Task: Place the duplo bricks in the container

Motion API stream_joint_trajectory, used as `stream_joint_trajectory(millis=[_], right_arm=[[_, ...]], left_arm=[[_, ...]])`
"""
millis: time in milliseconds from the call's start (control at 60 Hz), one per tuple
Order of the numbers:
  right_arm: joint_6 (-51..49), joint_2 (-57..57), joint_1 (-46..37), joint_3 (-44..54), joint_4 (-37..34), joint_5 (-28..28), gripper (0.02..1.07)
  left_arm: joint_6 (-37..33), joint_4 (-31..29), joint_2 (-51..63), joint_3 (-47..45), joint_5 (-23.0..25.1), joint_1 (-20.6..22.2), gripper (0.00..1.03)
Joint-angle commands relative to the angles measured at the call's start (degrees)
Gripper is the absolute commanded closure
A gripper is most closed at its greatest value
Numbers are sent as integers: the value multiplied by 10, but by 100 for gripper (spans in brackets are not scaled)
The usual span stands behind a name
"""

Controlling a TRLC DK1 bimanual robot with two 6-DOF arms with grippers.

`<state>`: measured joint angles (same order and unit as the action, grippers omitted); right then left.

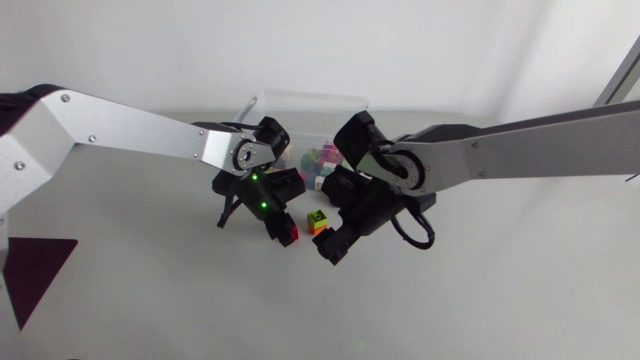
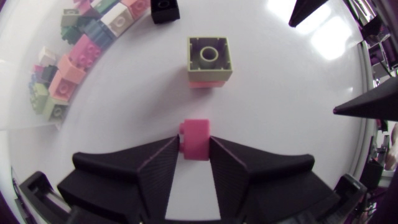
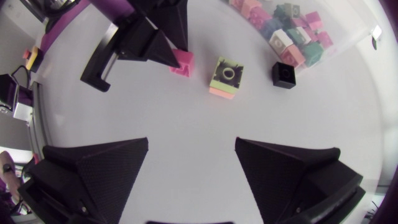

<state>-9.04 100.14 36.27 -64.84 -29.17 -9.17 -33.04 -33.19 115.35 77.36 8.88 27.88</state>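
Left jaws are gripping the pink brick (image 2: 194,137) at their tips, pinching it from both sides. The clear container (image 1: 262,104) is lying on the far side of them, slightly right, so I'm judging the carry as going straight away from the near edge. Right jaws are hanging wide open, holding nothing. The green-on-orange stack (image 1: 318,221) is sitting on the surface (image 1: 500,285) between both jaws, with a black brick (image 3: 283,73) waiting just beside the container.

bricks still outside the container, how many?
3, counting the stack as one: pink brick between the fingers of the left gripper, green-on-orange stack ahead of it, black brick beside the container. Others may be hidden.
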Motion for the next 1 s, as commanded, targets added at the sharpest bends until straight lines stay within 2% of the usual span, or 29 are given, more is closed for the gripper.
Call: stream_joint_trajectory(millis=[0, 417, 550, 600, 717, 983], right_arm=[[2, 14, 7, -8, -9, 0, 6], [6, 8, 8, 2, -10, 0, 6], [6, 7, 9, 5, -8, 0, 6], [7, 7, 10, 5, -8, 0, 6], [9, 8, 10, 4, -5, 0, 6], [31, 27, 12, -31, -10, 1, 6]], left_arm=[[2, -14, 17, 24, -3, 2, 68], [-1, -32, 55, 34, -11, 13, 69], [-1, -47, 60, 34, -11, 15, 71], [-1, -50, 59, 35, -10, 16, 75], [-2, -59, 54, 35, -9, 17, 76], [-9, -56, -71, -24, 3, 9, 76]])
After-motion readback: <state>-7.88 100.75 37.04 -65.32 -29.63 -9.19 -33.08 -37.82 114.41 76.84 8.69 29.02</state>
